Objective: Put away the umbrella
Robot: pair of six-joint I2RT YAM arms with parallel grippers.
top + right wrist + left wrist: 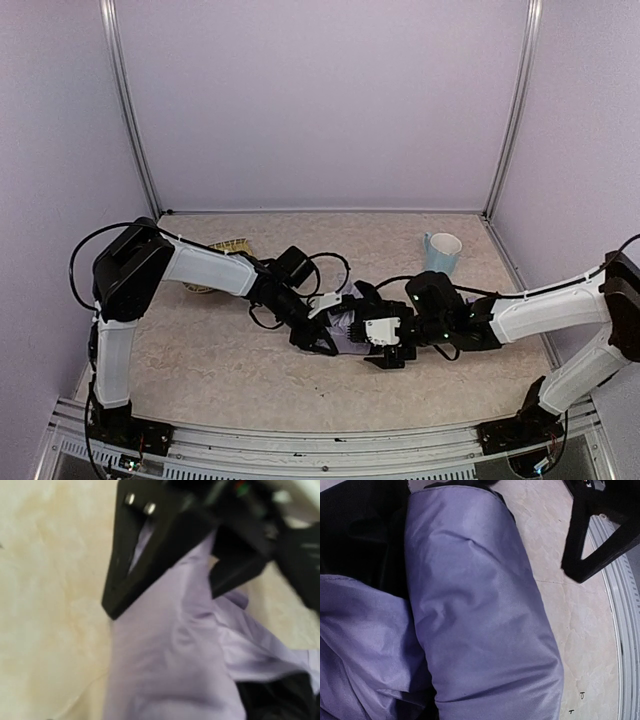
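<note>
The umbrella lies collapsed on the table's middle, a pale lavender bundle between the two arms. Its fabric fills the left wrist view and the right wrist view. My left gripper comes in from the left. In the right wrist view the left gripper shows two black fingers clamped on either side of a fabric fold. My right gripper sits at the bundle's right end. One of its fingers hangs above the table, apart from the cloth, so its jaws are open. The umbrella's handle and shaft are hidden.
A light blue mug stands at the back right of the table. A woven straw tray lies at the back left, partly behind my left arm. Lavender walls enclose three sides. A metal rail runs along the near edge.
</note>
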